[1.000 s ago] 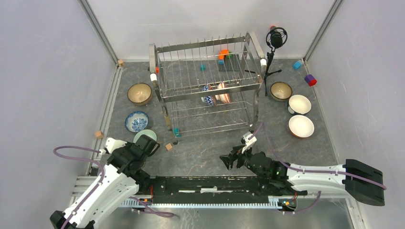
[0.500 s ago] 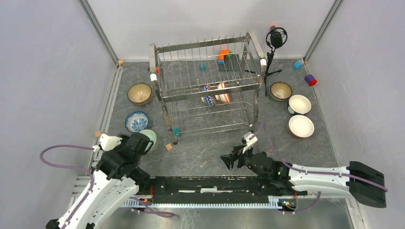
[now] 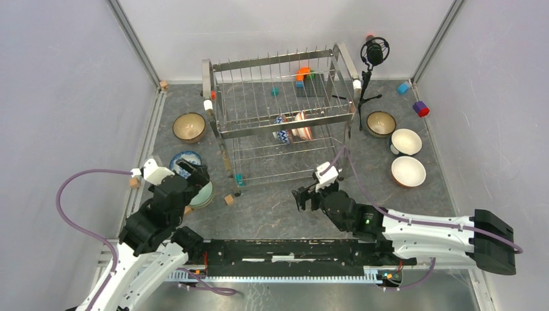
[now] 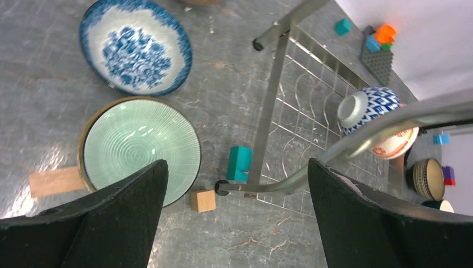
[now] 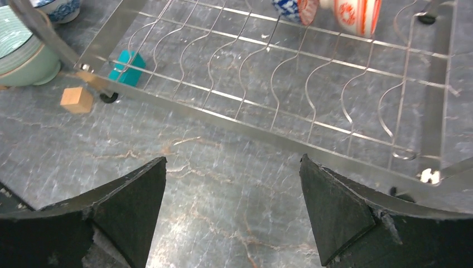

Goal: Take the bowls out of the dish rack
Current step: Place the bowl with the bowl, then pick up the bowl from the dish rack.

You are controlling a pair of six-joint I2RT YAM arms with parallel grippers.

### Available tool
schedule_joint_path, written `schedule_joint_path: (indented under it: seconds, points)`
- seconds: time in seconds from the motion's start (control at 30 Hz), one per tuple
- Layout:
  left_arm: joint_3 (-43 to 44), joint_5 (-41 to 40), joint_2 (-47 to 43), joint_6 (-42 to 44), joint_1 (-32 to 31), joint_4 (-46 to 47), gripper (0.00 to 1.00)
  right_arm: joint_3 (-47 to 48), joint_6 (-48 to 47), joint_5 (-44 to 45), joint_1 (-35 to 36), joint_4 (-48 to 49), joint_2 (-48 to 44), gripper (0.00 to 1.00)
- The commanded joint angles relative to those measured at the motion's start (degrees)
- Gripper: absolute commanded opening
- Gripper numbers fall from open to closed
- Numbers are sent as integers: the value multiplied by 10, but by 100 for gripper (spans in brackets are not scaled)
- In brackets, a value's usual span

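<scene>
The steel dish rack stands mid-table. On its lower tier two bowls stand on edge: a blue-and-white patterned one and a red-and-white floral one. Left of the rack, a brown bowl, a blue-and-white bowl and a pale green bowl sit on the table. My left gripper hangs open above the green bowl's right edge, holding nothing. In front of the rack's near edge my right gripper is open and empty.
A brown bowl and two white bowls lie right of the rack. A teal block and a wooden cube sit by the rack's front left foot. A black microphone tripod stands at the back right.
My left gripper has opened and moved up the table from the green bowl's near side to above it; the bowl stays on the table. The right gripper has edged toward the rack.
</scene>
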Motion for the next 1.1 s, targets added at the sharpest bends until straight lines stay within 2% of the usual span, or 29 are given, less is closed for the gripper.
schedule_joint_path:
  seconds: [0.0,0.1,0.37,0.47,0.53,0.77,0.97,1.07]
  points:
    - [-11,40,-16,125,2,97,100,67,-57,48,-17,-44,37,93]
    - [-15,34,-22,138,2,103,100,91,-51,7,-59,-42,47,93]
    - [-40,38,-53,150,2,126,100,82,-36,28,-142,44,51,91]
    - [-45,42,-66,150,2,127,100,53,-38,-9,-166,133,53,88]
    - [-51,50,-73,148,2,130,100,40,-51,-43,-172,193,65,87]
    - [-58,63,-89,148,0,138,100,50,-71,-98,-175,279,145,84]
    - [-64,74,-90,147,0,146,99,22,-70,-135,-179,451,211,81]
    - [-64,75,-92,147,0,146,99,40,-71,-136,-180,501,258,79]
